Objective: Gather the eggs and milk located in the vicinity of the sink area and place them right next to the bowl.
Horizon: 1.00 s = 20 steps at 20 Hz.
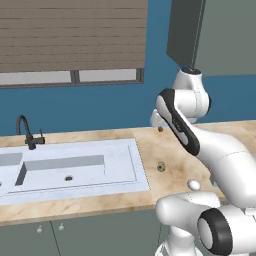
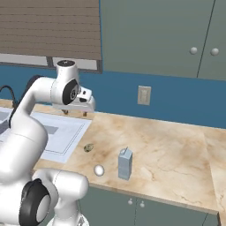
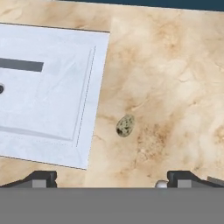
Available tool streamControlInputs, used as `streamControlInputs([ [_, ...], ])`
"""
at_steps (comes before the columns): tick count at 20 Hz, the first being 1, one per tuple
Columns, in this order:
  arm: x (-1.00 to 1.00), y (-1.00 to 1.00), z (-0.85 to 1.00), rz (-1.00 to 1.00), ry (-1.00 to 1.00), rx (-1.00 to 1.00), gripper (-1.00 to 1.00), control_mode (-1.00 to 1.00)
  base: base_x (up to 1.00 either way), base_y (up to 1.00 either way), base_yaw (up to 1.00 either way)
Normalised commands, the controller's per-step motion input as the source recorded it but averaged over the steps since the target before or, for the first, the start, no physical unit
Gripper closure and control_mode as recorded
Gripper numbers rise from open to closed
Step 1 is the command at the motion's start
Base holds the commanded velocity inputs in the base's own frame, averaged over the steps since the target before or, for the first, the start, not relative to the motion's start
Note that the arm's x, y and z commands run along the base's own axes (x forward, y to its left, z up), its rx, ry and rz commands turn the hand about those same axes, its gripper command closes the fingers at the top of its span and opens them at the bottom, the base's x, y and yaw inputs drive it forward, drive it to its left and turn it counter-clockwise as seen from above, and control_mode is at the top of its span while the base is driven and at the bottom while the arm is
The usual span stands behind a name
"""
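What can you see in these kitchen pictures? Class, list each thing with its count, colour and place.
Sink: one, white, set in the counter, left.
Faucet: one, black, behind the sink.
Speckled egg: one, tan with dark spots, on the counter just right of the sink.
White egg: one, near the counter's front edge.
Milk: one, pale grey-blue, upright beside the white egg.
Counter: one, beige marble.
Outlet: one, pale, on the blue wall.
Tool: one, white with dark tips, open, above the counter, holding nothing.
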Motion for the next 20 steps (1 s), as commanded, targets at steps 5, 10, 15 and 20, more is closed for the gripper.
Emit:
streamControlInputs([
  [5, 0.01, 0.0, -0.69, -0.03, 0.2, 0.01, -1.0, -1.0, 0.0, 0.0, 0.0],
  [10, 0.12, 0.01, -0.51, -0.1, 0.24, 0.0, -1.0, -1.0, 0.0, 0.0, 0.0],
  [15, 0.11, 0.0, -0.51, -0.1, 0.09, 0.0, -1.0, -1.0, 0.0, 0.0, 0.0],
  [20, 0.1, 0.0, -0.51, -0.1, 0.0, 0.0, -1.0, -1.0, 0.0, 0.0, 0.0],
])
